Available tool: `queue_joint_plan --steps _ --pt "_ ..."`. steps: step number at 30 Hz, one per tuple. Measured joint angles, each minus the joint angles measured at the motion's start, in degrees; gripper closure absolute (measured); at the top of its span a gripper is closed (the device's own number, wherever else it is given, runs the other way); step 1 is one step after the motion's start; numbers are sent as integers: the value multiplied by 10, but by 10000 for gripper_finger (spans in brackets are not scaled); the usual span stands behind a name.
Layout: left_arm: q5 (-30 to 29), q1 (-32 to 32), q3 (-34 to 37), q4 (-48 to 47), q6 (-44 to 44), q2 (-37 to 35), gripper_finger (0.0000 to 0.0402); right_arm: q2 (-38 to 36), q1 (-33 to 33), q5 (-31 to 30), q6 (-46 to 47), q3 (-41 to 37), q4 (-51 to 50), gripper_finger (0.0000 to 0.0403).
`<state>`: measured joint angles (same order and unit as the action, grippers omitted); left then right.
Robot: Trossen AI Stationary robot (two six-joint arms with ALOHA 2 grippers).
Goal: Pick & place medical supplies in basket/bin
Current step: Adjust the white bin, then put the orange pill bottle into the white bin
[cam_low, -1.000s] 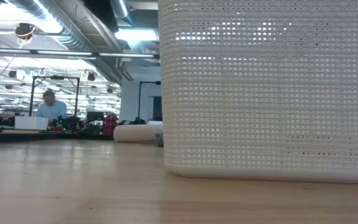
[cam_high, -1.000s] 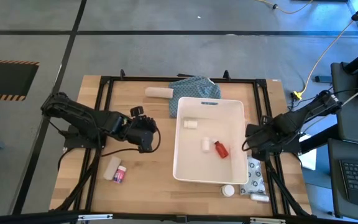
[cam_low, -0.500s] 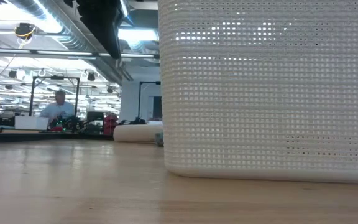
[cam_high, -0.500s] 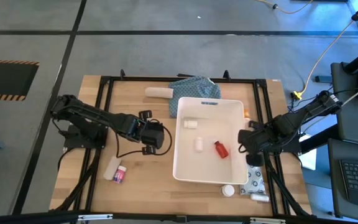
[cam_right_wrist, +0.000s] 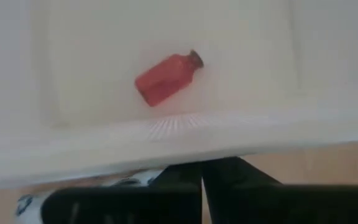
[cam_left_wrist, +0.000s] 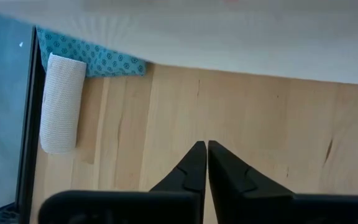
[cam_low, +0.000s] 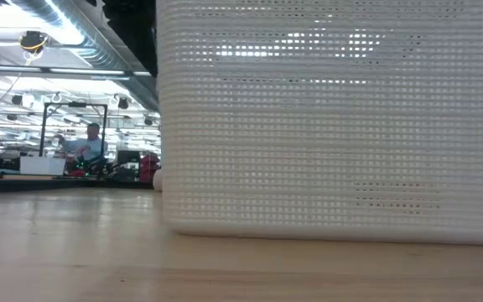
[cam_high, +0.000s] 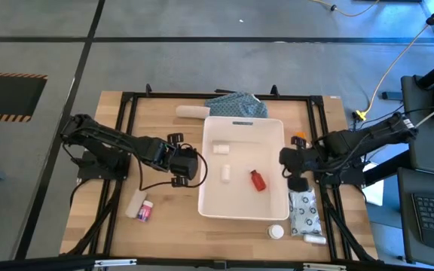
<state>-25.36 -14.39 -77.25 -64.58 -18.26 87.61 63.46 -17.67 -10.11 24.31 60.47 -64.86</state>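
I see both grippers pinched together and empty. My right gripper (cam_high: 288, 159) presses against the tub's (cam_high: 241, 214) right wall; the grey pouch (cam_high: 304, 211) lies just behind it toward the table's near edge, long axis along the tub wall. My left gripper (cam_high: 191, 161) sits beside the tub's left wall, farther from the pouch.
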Motion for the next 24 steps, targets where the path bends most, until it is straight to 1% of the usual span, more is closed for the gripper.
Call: queue_joint_plan --steps 5,9,11,13,18,21,24 --pt "0 -1 0 -4 0 0 395 17 41 2 -51 0 31 399" --pt "0 -1 0 -12 -1 0 396 34 64 37 -82 0 55 399" --pt "0 -1 0 -25 -10 0 396 39 72 49 -83 0 56 399" --pt "1 -1 0 -45 -27 0 395 40 78 52 -66 0 41 398" --pt "-20 -1 0 -86 -89 -3 379 38 87 52 15 20 -51 385" --pt "-33 -1 0 -95 -101 -9 361 38 88 28 71 29 -70 374" --pt "-54 -1 0 -96 -101 -14 342 37 95 24 115 30 -82 351"
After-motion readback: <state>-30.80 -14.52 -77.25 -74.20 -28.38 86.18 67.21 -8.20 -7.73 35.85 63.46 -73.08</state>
